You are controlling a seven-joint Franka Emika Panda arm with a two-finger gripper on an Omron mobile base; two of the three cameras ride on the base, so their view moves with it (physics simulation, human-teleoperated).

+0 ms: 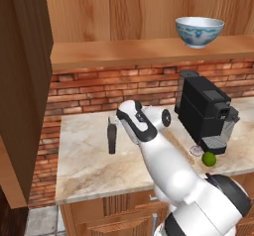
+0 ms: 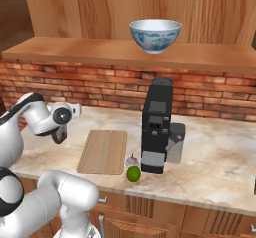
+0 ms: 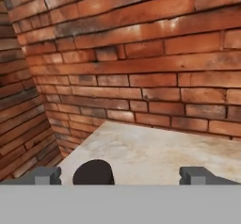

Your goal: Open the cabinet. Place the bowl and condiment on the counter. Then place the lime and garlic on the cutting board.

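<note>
Where pincer (image 3: 119,175) gapes, condiment (image 3: 93,172) beneath.

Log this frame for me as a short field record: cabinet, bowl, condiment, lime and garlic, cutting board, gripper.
cabinet: open; door swung out at left
bowl: upright on the cabinet shelf
condiment: standing on the counter, left of the arm
lime: on the counter in front of the coffee machine, off the board
garlic: beside the lime, just behind it
cutting board: flat on the counter, bare
gripper: open, holding nothing, just above the condiment's cap
</note>
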